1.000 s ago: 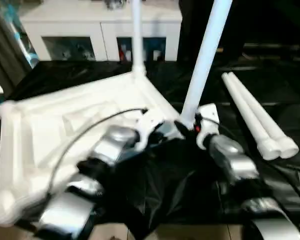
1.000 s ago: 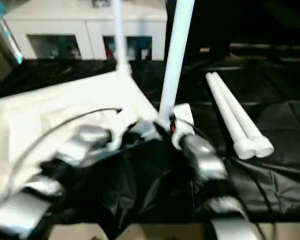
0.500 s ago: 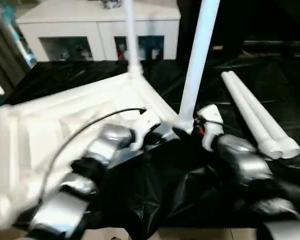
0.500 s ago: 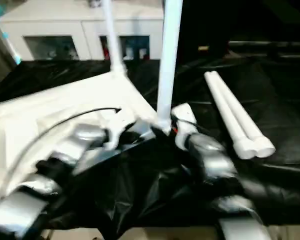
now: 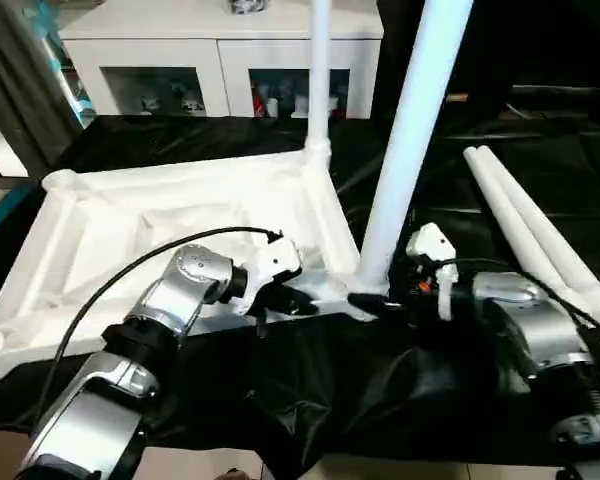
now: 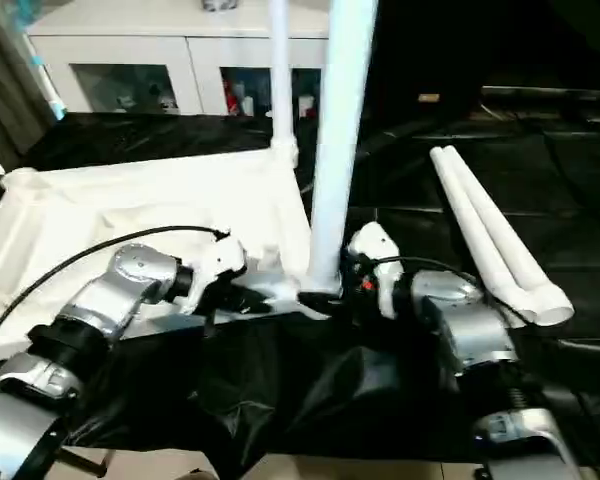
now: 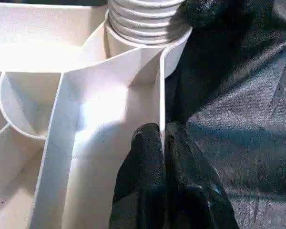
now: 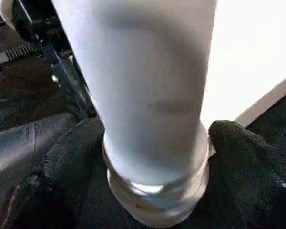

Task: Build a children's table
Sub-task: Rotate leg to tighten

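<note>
The white table top (image 5: 150,215) lies upside down on black cloth, ribbed underside up. One white leg (image 5: 318,70) stands in its far corner socket. A second leg (image 5: 408,140) rises from the near right corner, its ribbed end (image 7: 148,21) sitting in the socket. My right gripper (image 5: 375,300) is shut on this leg's base, one finger (image 8: 69,160) on each side. My left gripper (image 7: 162,131) is shut on the top's thin rim wall (image 7: 161,86), just beside that socket.
Two loose white legs (image 5: 535,235) lie side by side on the cloth to the right. A white glass-door cabinet (image 5: 195,60) stands behind the work. A black cable (image 5: 130,275) loops over my left forearm. Grey curtain (image 5: 20,90) hangs at the far left.
The whole picture has shifted, so the camera moved. The leg in my right gripper now stands a little more upright at the corner. Both grippers keep their holds.
</note>
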